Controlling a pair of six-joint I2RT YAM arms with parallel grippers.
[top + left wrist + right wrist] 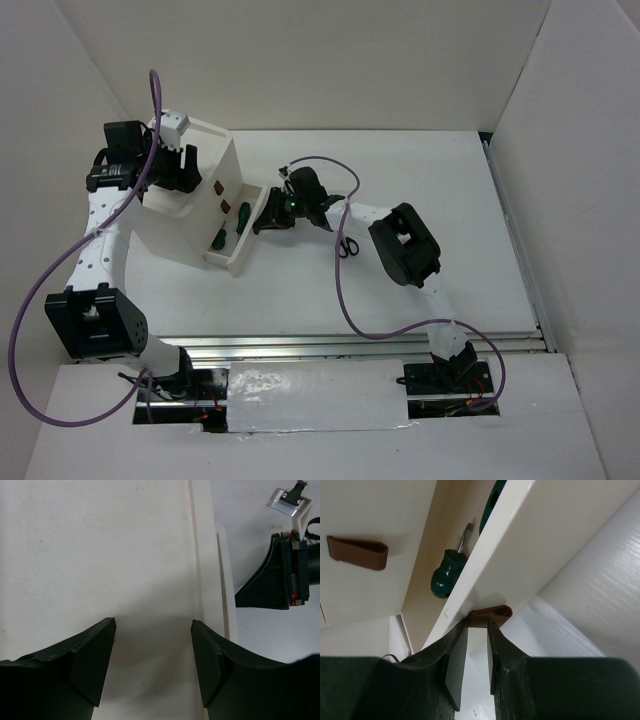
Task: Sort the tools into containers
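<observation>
The white cabinet (205, 150) stands at the left with one drawer (240, 258) pulled out toward the right. Two green-handled screwdrivers lie in it: the stubby one (447, 575) and a longer one (490, 502). My right gripper (477, 622) is at the drawer's front, jaws a narrow gap apart, tips right against its red-brown handle (495, 615) and nothing between the pads. The black-handled scissors (347, 245) lie on the table by my right forearm. My left gripper (153, 622) is open wide, empty, over the cabinet's white top (100, 555).
Two closed drawers above the open one show red-brown handles (217, 187), one of them close by in the right wrist view (357, 552). White walls enclose the table on three sides. Purple cables (340, 290) loop off both arms.
</observation>
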